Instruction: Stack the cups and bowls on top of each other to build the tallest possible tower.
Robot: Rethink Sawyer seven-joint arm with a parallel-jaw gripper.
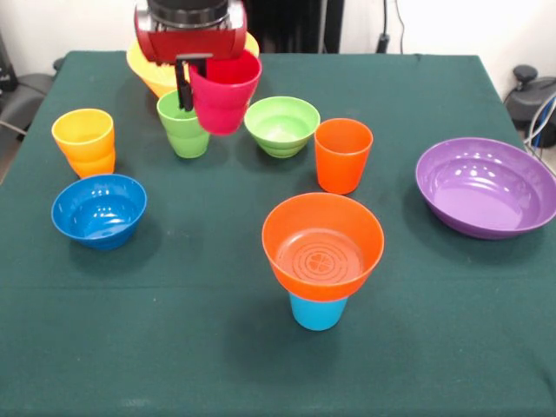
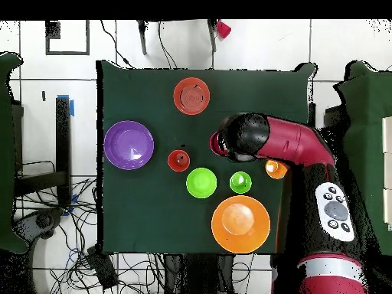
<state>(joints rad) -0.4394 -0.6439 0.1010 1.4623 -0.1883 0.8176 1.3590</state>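
My gripper [image 1: 196,87] is shut on the rim of a magenta cup [image 1: 224,97], which hangs above the table in front of a green cup [image 1: 184,126]. From overhead the arm covers most of the magenta cup [image 2: 217,142]. An orange bowl [image 1: 323,246] rests on an upright light blue cup [image 1: 317,311], forming a small tower [image 2: 191,95] near the front edge. An orange cup [image 1: 342,155], a light green bowl [image 1: 281,125], a blue bowl [image 1: 98,209], a yellow-orange cup [image 1: 84,142] and a purple bowl [image 1: 486,187] stand apart. A yellow bowl [image 1: 146,68] sits behind the gripper.
The green cloth-covered table [image 1: 217,365] holds everything. Chairs and cables lie on the floor around it in the overhead view.
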